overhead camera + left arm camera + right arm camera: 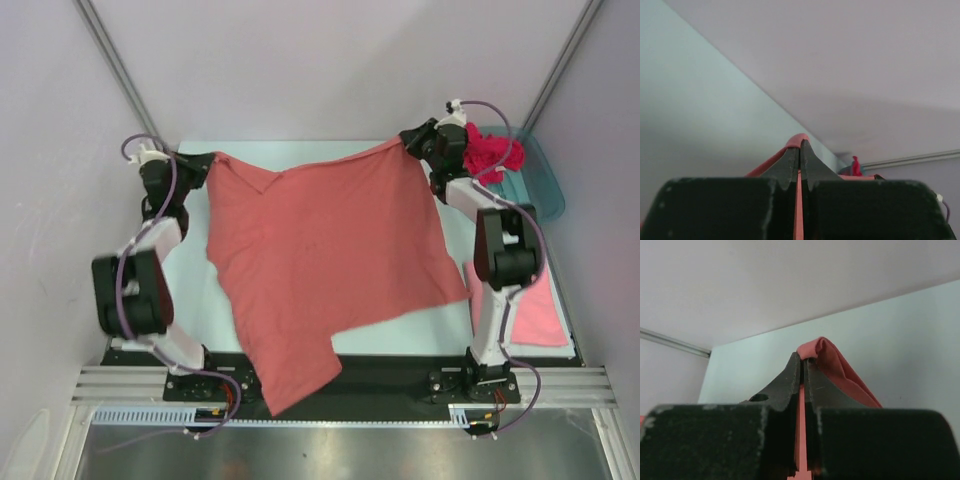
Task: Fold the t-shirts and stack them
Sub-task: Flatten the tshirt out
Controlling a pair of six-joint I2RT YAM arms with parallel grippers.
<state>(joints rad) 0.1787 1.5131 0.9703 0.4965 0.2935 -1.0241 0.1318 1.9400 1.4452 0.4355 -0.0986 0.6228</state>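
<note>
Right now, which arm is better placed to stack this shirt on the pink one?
Right, probably: the light pink shirt lies beside the right arm's base; left gripper and right gripper both grip the salmon shirt.

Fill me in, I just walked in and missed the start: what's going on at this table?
Both arms are handling one salmon-coral t-shirt. The left gripper and right gripper are each shut on a far corner of it, holding it stretched out over the table, with its near end draping past the table's front edge. It is not folded yet. A lighter pink t-shirt lies flat at the near right, and a magenta t-shirt sits crumpled in the teal tub.
</note>
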